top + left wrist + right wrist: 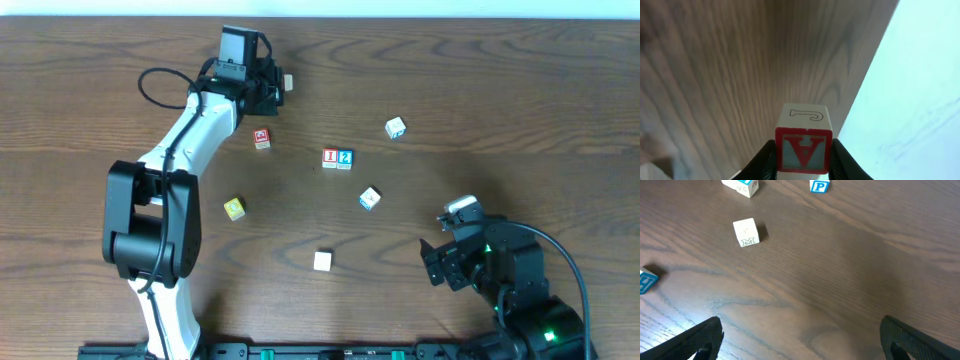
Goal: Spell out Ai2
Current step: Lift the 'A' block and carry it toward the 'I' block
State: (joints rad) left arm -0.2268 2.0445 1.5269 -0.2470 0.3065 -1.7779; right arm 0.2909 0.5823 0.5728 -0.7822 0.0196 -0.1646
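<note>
Wood table (500, 90) bears I cube (329, 158) touching 2 cube (345, 158), red-marked cube (262, 138) nearby.

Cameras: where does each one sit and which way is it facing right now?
Overhead: above the table, looking straight down; both arms show, left gripper at the far edge, right gripper near right.
Left wrist: on the left gripper, looking along its fingers at the held A cube and the table edge beyond.
Right wrist: on the right gripper, looking down across the table at the M cube; its open fingers show at the bottom corners.
Shared: overhead and left wrist both show the A cube.
</note>
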